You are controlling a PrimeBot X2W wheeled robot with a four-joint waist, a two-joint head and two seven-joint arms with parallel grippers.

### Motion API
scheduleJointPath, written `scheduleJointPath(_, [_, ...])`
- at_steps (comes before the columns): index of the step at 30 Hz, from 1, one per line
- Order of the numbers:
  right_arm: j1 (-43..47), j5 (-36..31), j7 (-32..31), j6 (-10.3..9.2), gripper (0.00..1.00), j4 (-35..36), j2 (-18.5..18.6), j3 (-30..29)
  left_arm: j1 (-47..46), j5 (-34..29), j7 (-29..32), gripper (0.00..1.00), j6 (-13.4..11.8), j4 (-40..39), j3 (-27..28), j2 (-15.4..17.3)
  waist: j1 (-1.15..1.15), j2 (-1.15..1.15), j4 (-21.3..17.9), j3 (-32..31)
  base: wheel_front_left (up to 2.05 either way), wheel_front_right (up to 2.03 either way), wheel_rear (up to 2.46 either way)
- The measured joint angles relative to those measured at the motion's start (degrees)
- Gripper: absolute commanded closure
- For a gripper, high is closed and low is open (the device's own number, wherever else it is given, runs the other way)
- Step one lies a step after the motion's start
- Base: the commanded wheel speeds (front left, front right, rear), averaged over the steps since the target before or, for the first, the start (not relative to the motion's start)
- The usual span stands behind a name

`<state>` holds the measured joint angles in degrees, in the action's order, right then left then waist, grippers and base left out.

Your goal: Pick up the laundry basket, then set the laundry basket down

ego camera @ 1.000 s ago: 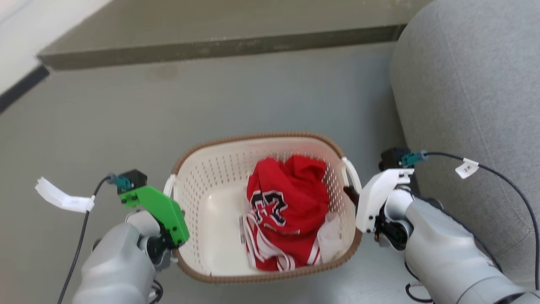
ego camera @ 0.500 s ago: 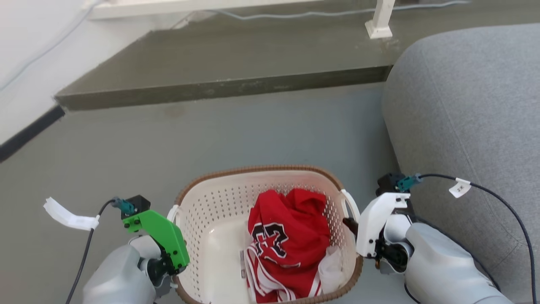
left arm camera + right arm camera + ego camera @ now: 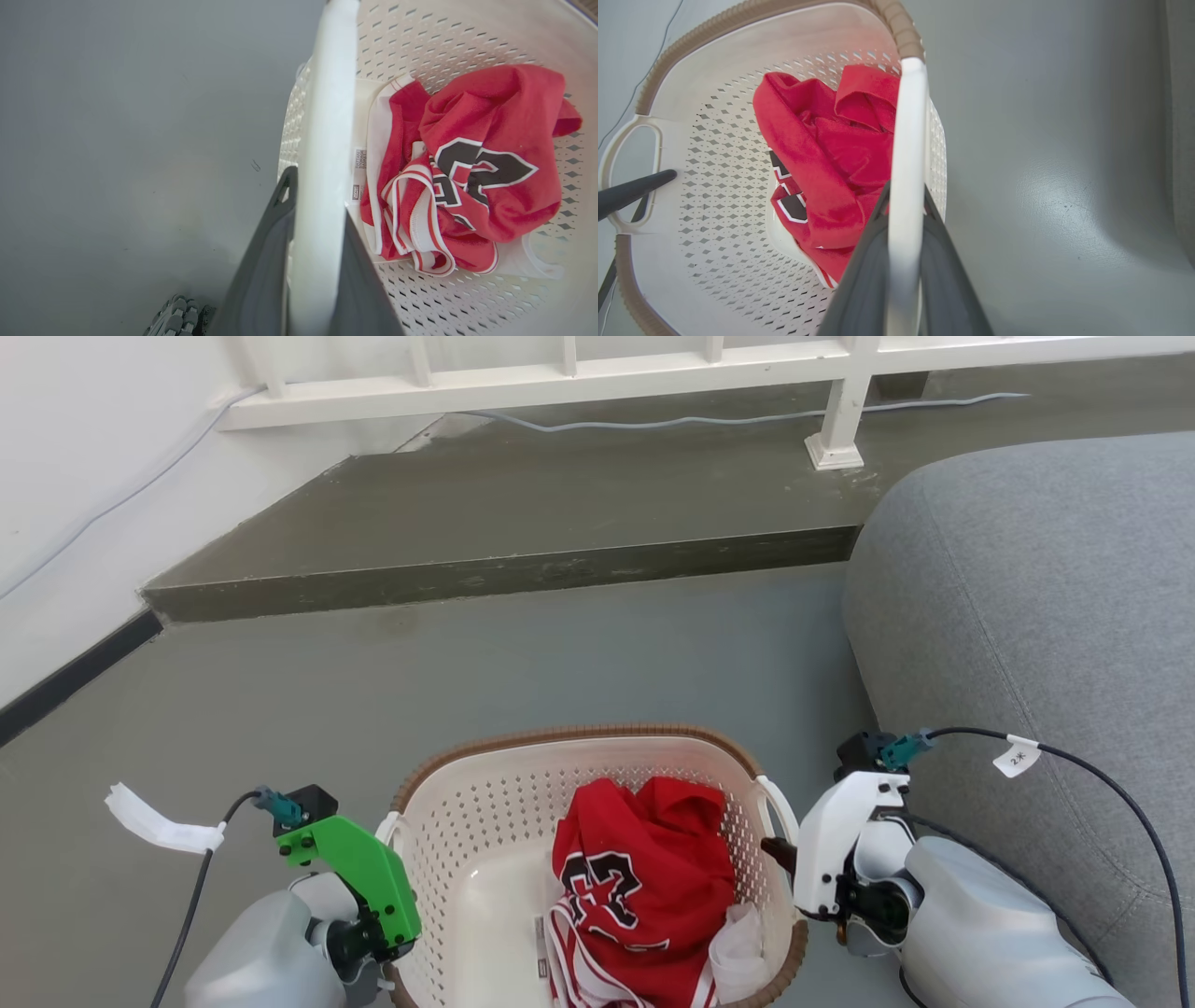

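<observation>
Over the grey floor [image 3: 560, 653] beside the sofa [image 3: 1027, 597], the laundry basket [image 3: 560, 735] is held, left claw [image 3: 317, 205] and right claw [image 3: 906, 196] each clamped on a white side handle [image 3: 908, 116]; it looks light, rigid and slightly slippery.

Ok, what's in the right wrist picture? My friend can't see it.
The right gripper has its jaws shut on a white handle of the laundry basket. A crumpled red jersey lies inside, and grey floor shows beside it.
</observation>
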<state>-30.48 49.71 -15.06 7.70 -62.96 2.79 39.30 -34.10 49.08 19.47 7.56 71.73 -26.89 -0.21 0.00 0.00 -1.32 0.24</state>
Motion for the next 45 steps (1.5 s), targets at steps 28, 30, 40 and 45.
scheduleJointPath(28, [0.48, 3.33, -1.71, -0.04, 1.0, 1.44, 1.22, 1.82, 0.15, 1.18, 2.19, 1.0, 0.0, 0.14, -0.89, 0.01, 0.0, 0.0, -0.15, -0.36, 0.0, 0.0, 0.0])
scheduleJointPath(30, [0.48, 3.41, -1.71, -0.04, 1.0, 1.48, 1.26, 1.93, 0.15, 1.18, 2.2, 1.0, 0.0, 0.14, -0.92, 0.0, 0.0, 0.0, -0.13, -0.32, 0.0, 0.0, 0.0])
scheduleJointPath(40, [0.48, 3.91, -1.71, -0.04, 1.0, 1.93, 1.52, 2.46, 0.15, 1.72, 2.25, 1.0, 0.0, 0.2, -1.13, 0.01, 0.0, 0.0, 0.0, -0.06, 0.0, 0.0, 0.0])
scheduleJointPath(45, [0.48, 4.33, -1.64, -0.05, 1.0, 2.33, 1.71, 2.88, 0.15, 1.76, 2.23, 1.0, 0.0, 0.2, -1.3, 0.03, 0.0, 0.0, 0.12, 0.29, 0.0, 0.0, 0.0])
